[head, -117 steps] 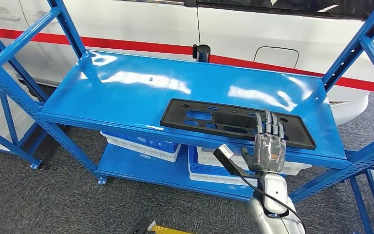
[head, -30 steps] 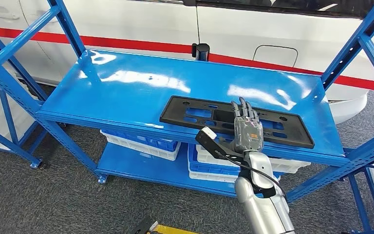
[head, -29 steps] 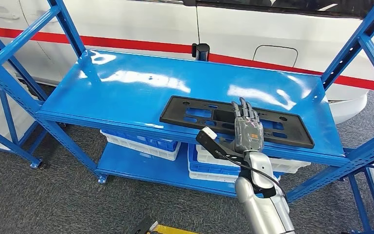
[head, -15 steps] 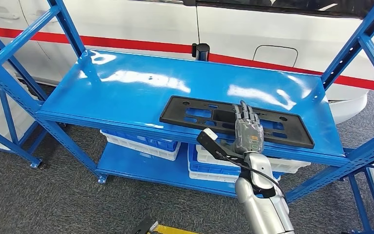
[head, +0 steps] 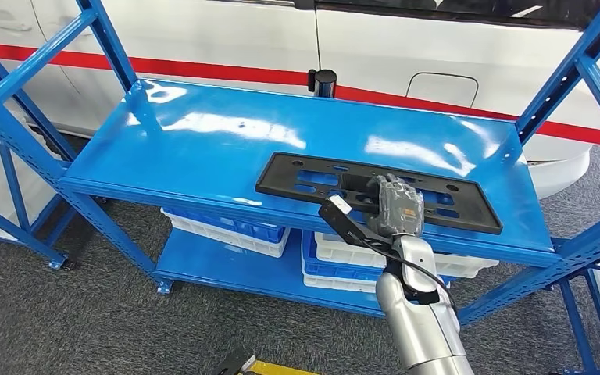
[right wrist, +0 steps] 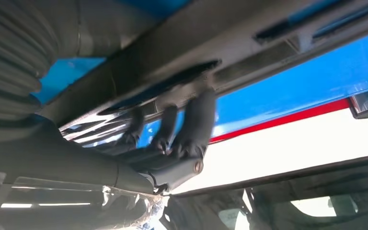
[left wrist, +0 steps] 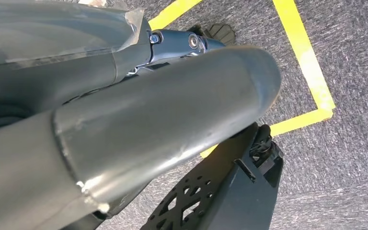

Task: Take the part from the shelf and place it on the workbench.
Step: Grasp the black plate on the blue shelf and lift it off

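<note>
The part (head: 312, 178) is a long flat black plate with cut-outs, lying near the front edge of the blue shelf (head: 203, 141), right of middle. My right hand (head: 394, 207) lies on the plate's middle, fingers curled down over it into one of the cut-outs. In the right wrist view the dark fingers (right wrist: 196, 120) hook around an edge of the part (right wrist: 182, 48), gripping it. My left hand (left wrist: 124, 120) hangs low over the carpet, its thick grey thumb close to the lens and its fingers partly hidden.
A white car with a red stripe (head: 203, 39) stands right behind the shelf. Blue uprights (head: 570, 78) frame both ends. White and blue bins (head: 226, 230) sit on the lower shelf. A black post (head: 325, 82) stands at the back edge. Yellow tape (left wrist: 306, 67) marks the floor.
My right hand slid left along the part from its right end to its middle. Its fingers, stretched flat half a second ago, have now curled down onto the part.
</note>
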Controlling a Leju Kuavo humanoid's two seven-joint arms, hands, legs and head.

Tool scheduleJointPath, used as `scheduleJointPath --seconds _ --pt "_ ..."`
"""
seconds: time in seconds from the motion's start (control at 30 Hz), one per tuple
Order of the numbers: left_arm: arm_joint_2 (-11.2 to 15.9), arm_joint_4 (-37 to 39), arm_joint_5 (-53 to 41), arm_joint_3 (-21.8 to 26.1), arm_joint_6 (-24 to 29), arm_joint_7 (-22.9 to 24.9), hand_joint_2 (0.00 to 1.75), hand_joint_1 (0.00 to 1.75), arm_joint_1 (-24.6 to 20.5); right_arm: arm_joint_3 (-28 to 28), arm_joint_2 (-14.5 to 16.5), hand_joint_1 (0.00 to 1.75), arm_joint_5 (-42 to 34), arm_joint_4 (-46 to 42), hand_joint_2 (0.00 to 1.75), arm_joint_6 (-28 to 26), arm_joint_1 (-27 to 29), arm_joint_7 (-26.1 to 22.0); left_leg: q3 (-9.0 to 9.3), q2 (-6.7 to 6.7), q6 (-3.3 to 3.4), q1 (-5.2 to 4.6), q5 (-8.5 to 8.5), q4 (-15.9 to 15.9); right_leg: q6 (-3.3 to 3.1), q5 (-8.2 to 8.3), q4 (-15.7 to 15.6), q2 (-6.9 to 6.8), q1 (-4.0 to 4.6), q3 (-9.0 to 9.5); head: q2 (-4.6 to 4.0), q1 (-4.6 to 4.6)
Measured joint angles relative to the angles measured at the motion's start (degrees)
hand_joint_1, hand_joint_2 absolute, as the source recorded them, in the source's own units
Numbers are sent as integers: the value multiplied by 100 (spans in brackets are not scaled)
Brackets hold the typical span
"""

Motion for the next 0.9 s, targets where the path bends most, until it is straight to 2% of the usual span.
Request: scheduleJointPath --seconds 0.43,0.57,0.77,0.9 --pt "-1 0 26 3 14 -21 0 0 0 -159 37 175 -85 107 175 -43 -95 -104 0 0 0 0 0 0 0 0 0 0 -1 0 -1 1" --pt "0 0 0 5 102 -48 175 0 -1 -209 13 175 -86 107 175 -93 -96 -111 0 0 0 -1 0 0 0 0 0 0 -1 0 -1 1" --pt "0 0 -41 7 143 -70 175 0 -3 -229 -26 175 -129 112 175 -312 -89 -201 0 0 0 0 0 1 0 0 0 0 -1 -1 -1 1" --pt "-1 0 -68 11 345 -177 175 0 -3 -246 -65 175 -138 -92 175 -774 40 -261 -1 -1 0 0 0 0 0 0 0 -1 -1 -4 -1 0"
